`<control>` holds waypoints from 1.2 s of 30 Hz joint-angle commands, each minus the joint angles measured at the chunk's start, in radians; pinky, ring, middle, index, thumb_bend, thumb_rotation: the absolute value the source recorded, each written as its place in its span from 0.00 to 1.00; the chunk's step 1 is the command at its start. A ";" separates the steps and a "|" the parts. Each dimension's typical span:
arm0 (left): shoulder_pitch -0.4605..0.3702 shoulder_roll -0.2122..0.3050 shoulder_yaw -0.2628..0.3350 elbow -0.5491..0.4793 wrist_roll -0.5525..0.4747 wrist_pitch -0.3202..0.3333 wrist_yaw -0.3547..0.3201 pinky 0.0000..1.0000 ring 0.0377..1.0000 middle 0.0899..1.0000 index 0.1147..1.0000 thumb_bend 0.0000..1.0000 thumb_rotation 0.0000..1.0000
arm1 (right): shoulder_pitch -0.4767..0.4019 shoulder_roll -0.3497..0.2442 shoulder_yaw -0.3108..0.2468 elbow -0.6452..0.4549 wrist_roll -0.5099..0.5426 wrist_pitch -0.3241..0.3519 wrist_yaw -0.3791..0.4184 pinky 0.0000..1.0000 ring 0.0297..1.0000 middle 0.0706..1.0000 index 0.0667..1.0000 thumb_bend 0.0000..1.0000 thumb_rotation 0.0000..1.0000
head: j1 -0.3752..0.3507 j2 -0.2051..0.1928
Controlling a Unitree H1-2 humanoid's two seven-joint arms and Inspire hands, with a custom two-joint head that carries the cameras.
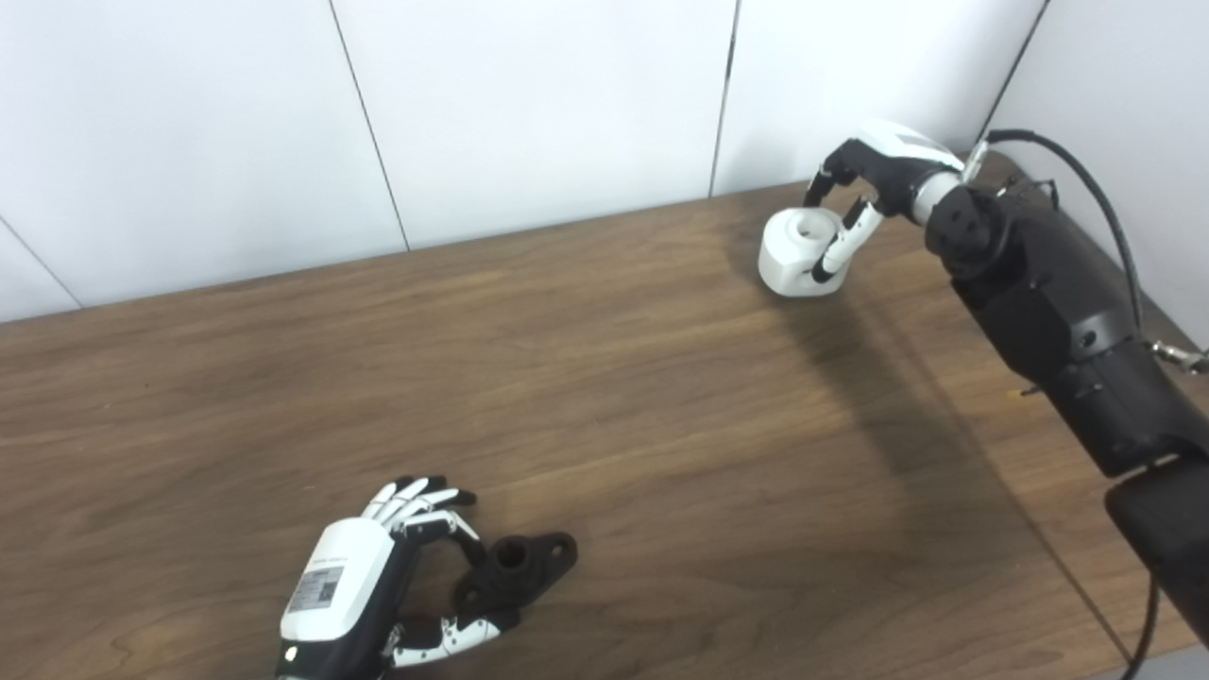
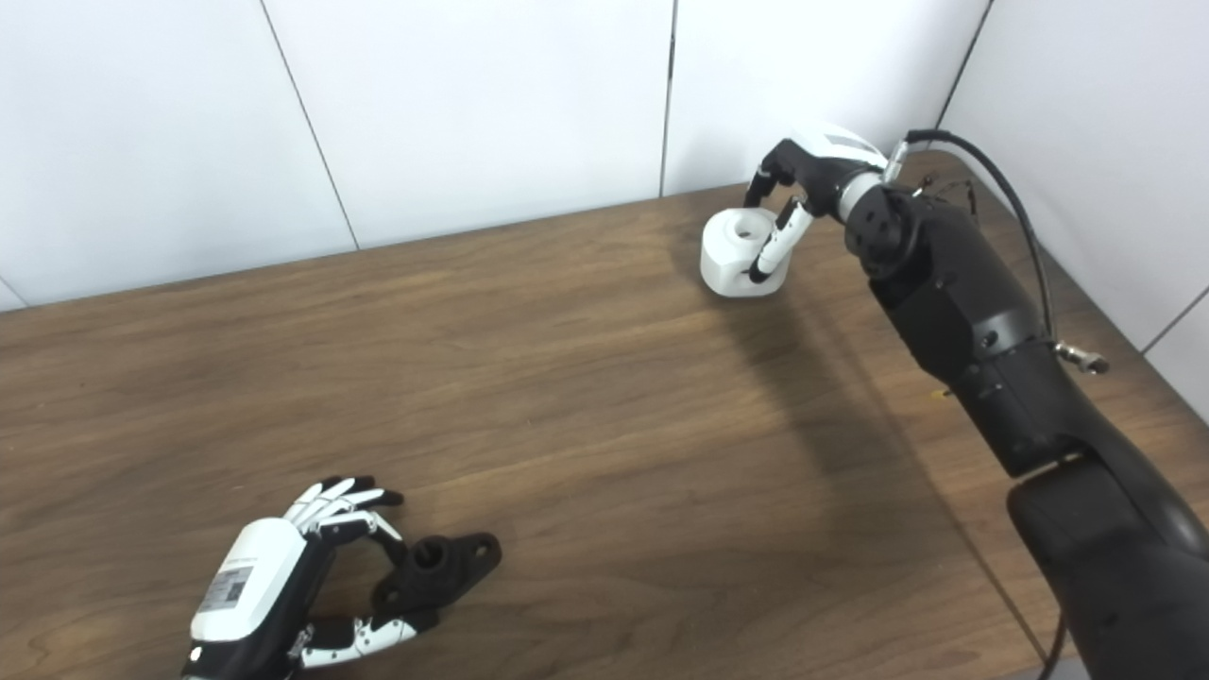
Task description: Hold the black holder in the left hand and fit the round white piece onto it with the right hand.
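Observation:
The black holder, a short tube on a flat base with holes, lies on the table near the front left. My left hand sits just left of it, index finger and thumb closed on its near end. At the far right the round white piece, a thick ring with a centre hole, rests on the table. My right hand wraps it, thumb across its front and fingers over its back.
The brown wooden table ends at white wall panels at the back and right. My black right forearm with its cable runs along the table's right edge.

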 commanded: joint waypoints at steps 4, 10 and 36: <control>0.009 0.013 -0.003 0.039 0.036 0.028 -0.022 0.93 0.88 0.77 0.42 0.52 0.04 | -0.037 -0.032 -0.016 -0.032 -0.003 -0.026 -0.030 0.84 0.81 0.74 0.45 0.52 0.13 | 0.004 -0.001; 0.009 0.012 -0.004 0.037 0.038 0.029 -0.023 0.93 0.88 0.77 0.42 0.52 0.04 | -0.034 -0.032 -0.017 -0.033 -0.001 -0.025 -0.029 0.81 0.80 0.75 0.45 0.52 0.13 | 0.004 -0.002; 0.002 -0.017 -0.032 0.057 0.071 0.042 -0.024 0.93 0.89 0.78 0.42 0.52 0.05 | 0.002 -0.086 0.014 -0.446 -0.036 -0.021 0.185 0.81 0.87 0.74 0.45 0.52 0.13 | 0.098 -0.004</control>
